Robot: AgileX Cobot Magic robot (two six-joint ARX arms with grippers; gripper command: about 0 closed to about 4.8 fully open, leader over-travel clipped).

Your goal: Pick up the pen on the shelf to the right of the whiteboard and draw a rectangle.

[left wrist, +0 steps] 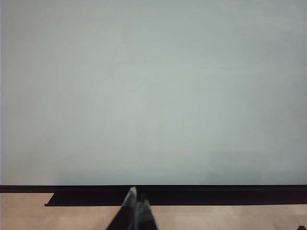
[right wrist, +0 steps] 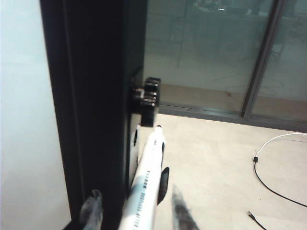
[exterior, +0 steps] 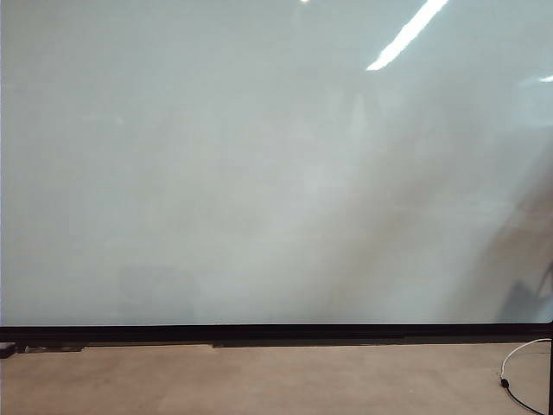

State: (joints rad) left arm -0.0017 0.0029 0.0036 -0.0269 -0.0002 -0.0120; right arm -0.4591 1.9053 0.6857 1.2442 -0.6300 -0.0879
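Black frame post beside pen

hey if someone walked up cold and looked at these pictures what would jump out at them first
The huge glossy whiteboard fills the exterior view, blank, with ceiling lights glaring off its upper right. In the right wrist view, the white pen stands between the fingers of the right claw, beside the board's black frame. The left claw sits low before the board's bottom edge.

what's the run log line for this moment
left hand: idle, shut | right hand: open astride pen | whiteboard: blank
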